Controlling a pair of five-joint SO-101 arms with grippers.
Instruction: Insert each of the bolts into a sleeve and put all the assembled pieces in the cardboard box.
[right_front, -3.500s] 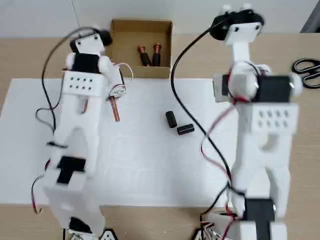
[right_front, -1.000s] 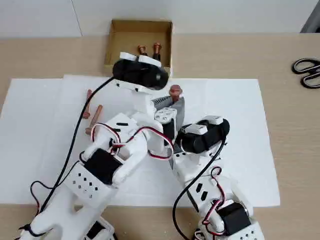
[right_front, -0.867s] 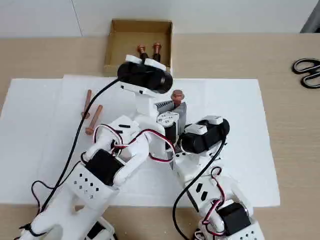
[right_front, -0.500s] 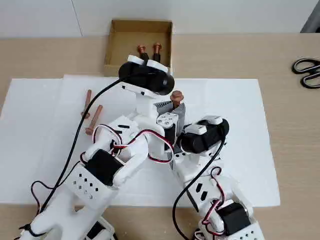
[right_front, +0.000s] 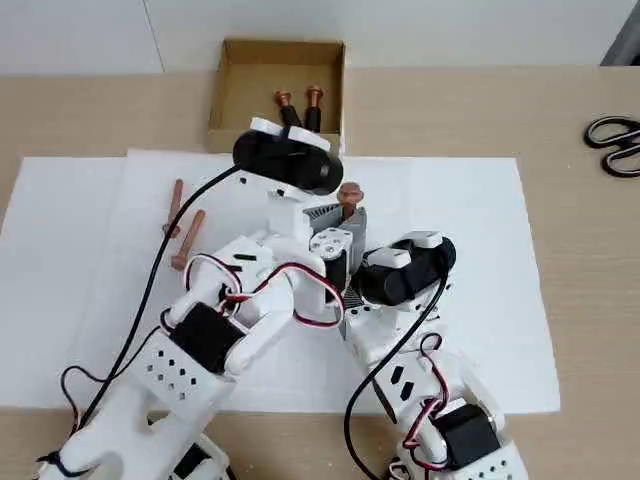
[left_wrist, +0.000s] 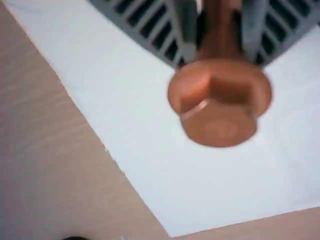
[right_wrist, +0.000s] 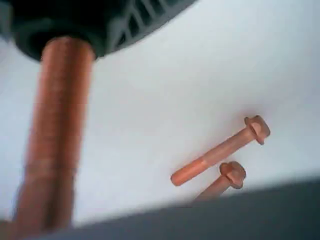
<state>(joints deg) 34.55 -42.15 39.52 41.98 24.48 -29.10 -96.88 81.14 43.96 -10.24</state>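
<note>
One bolt (left_wrist: 218, 102), likely stiff and light, near the box (right_front: 225, 95); left gripper (left_wrist: 218, 25) clamped under its head; right gripper (right_wrist: 150, 225): cannot tell.

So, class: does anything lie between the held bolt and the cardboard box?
Nothing visible on the table does: bare white sheet runs from the bolt to the cardboard box, though an arm's black housing overhangs part of it. Two loose bolts lie off to one side.
</note>
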